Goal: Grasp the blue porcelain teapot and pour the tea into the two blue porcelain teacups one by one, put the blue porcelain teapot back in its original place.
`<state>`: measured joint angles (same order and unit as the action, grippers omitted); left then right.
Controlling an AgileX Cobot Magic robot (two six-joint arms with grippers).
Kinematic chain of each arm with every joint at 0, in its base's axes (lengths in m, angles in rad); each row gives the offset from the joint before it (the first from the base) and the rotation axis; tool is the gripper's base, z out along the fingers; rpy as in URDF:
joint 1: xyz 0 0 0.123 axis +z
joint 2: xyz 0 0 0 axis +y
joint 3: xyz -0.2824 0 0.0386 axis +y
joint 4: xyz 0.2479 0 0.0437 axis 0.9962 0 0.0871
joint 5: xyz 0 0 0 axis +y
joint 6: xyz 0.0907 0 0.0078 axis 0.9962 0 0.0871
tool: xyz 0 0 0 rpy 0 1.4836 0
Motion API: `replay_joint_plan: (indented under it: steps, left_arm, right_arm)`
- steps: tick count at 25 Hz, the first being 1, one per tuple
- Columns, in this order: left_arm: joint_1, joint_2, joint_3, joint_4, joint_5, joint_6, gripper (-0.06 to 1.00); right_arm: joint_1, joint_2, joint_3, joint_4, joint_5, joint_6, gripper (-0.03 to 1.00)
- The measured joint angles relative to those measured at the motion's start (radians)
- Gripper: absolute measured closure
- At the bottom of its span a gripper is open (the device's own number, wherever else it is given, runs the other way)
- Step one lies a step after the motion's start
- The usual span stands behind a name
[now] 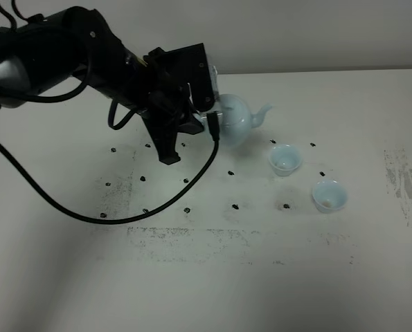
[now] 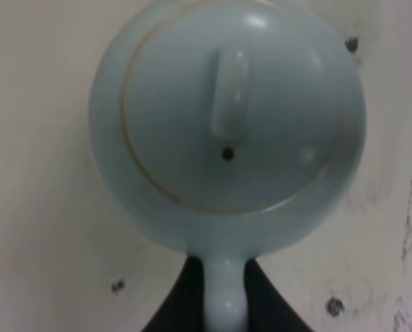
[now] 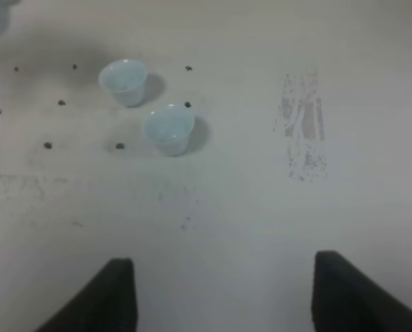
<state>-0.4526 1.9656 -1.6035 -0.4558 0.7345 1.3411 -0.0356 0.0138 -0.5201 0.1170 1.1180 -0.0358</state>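
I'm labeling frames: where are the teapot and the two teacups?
blue porcelain teapot (image 2: 230,104), left wrist view, lid knob.
teacup nearer the teapot (image 1: 285,160), exterior high view, inside.
farther teacup (image 1: 329,196), exterior high view, inside.

We see the blue porcelain teapot (image 2: 226,124) as smooth, glossy glazed ceramic with soft highlights on its lid and body. The two blue porcelain teacups, the farther cup (image 1: 285,159) and the nearer cup (image 1: 329,196), carry the same shiny glaze, whitish inside. The table (image 1: 206,290) looks matt, off-white, scuffed and speckled to us, while the left arm (image 1: 53,55) has a black, faintly shiny hard casing, its cable (image 1: 122,222) a smooth black sheath, and the fingers (image 3: 119,297) of the right gripper (image 3: 223,263) look dull and dark.
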Motion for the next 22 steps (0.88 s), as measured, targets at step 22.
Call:
replay_joint_plan:
  steps: [22]
  left_arm:
    - [-0.161,0.252,-0.291,0.255,0.070,-0.063,0.90]
  right_arm:
    - [0.000,0.000,0.000,0.000,0.000,0.000,0.44]
